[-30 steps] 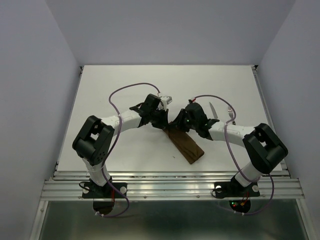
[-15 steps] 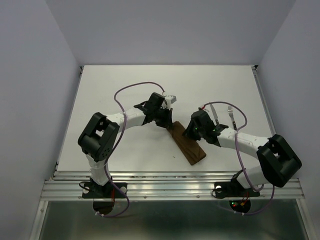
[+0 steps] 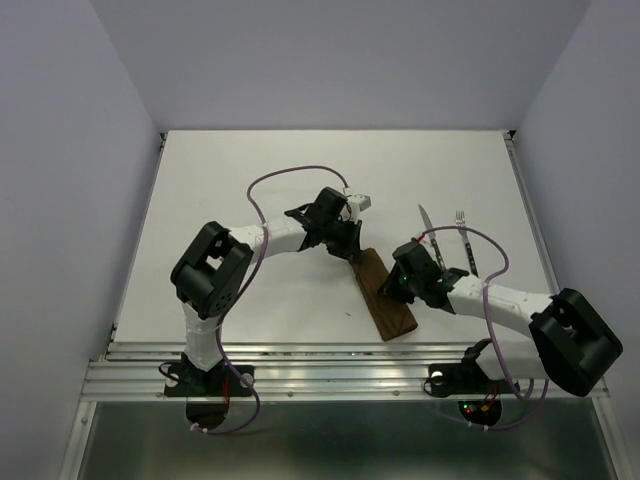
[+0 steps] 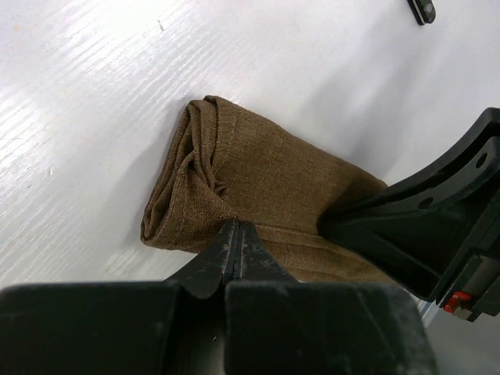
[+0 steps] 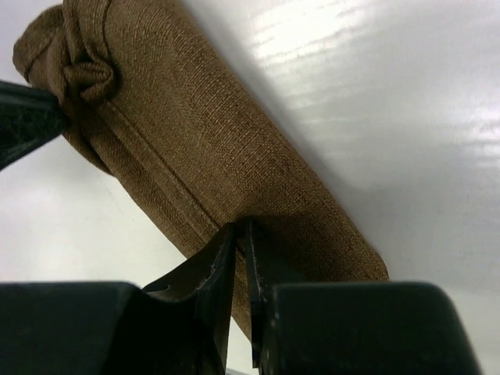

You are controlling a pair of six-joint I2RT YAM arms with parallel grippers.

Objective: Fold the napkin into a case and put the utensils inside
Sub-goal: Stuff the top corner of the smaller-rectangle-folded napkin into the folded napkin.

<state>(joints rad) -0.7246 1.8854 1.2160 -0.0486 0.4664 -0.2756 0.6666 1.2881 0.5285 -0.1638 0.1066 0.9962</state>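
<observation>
The napkin [image 3: 388, 297] lies as a narrow dark brown case, slanting from the table's middle toward the near edge. My left gripper [image 3: 355, 252] is at its far end, jaws shut, with the cloth [image 4: 258, 180] puckering toward the tips [image 4: 237, 226]. My right gripper [image 3: 396, 290] is at the case's right long edge about halfway along. Its jaws [image 5: 242, 228] are almost together on the folded edge of the napkin [image 5: 195, 133]. The utensils lie bare on the table to the right: a knife [image 3: 428, 228] and a fork [image 3: 464, 235].
The white table [image 3: 250, 170] has raised side rails and a metal rail along the near edge [image 3: 340, 365]. Purple cables loop above both wrists, the right one [image 3: 490, 250] arching over the utensils' handles. The right arm's black body [image 4: 430, 226] crowds the left wrist view.
Both grippers moved right, the right one also toward the near edge. The napkin's far end swung right with the left gripper, so the case lies steeper. The right jaws narrowed onto its edge.
</observation>
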